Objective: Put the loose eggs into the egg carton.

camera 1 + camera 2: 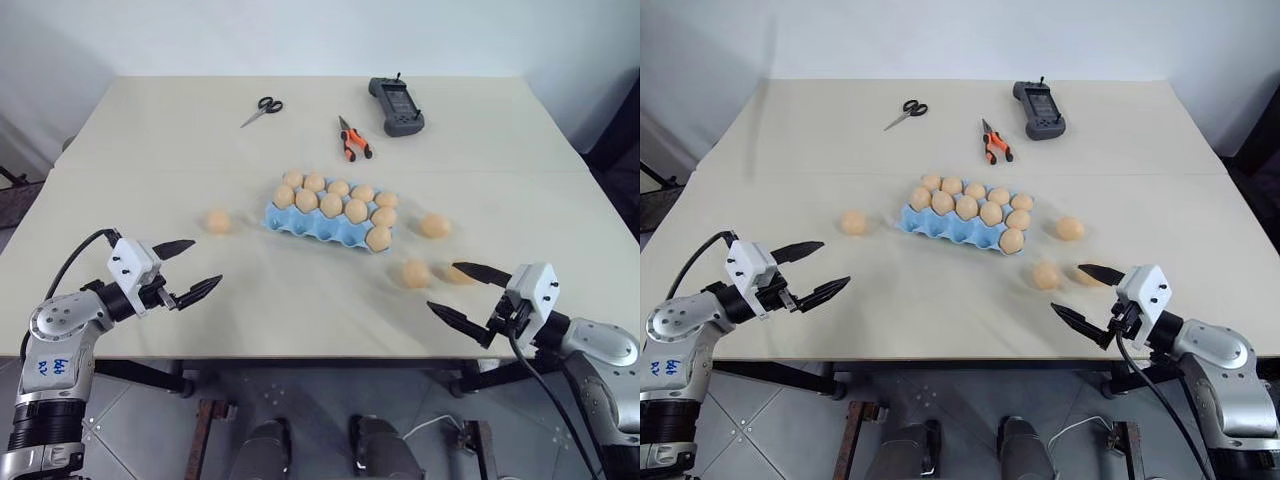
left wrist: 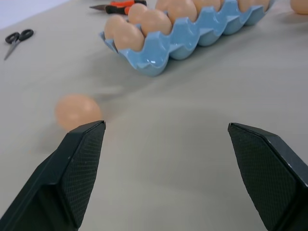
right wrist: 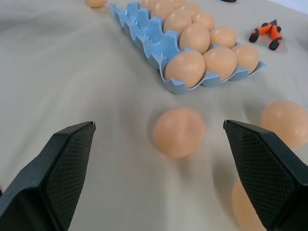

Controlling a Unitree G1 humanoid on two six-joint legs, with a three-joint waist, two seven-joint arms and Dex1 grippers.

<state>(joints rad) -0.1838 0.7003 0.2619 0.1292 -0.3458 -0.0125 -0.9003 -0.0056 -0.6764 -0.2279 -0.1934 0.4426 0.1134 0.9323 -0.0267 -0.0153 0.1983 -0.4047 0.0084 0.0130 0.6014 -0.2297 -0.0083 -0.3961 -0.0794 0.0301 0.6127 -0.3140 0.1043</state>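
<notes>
Mid-table (image 1: 150,130): egg carton (image 1: 300,222), front row vacant but for one egg at its right end. Near the far edge: black handset (image 1: 397,106), orange pliers (image 1: 352,140), scissors (image 1: 262,109). Four loose eggs (image 1: 217,221) flanking the carton. At the near edge, left gripper (image 1: 186,269) and right gripper (image 1: 468,291), spread wide, empty.

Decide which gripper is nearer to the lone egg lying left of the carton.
Left. The left gripper hovers open just in front of that egg; the right gripper is across the table, by the loose eggs on the right.
</notes>
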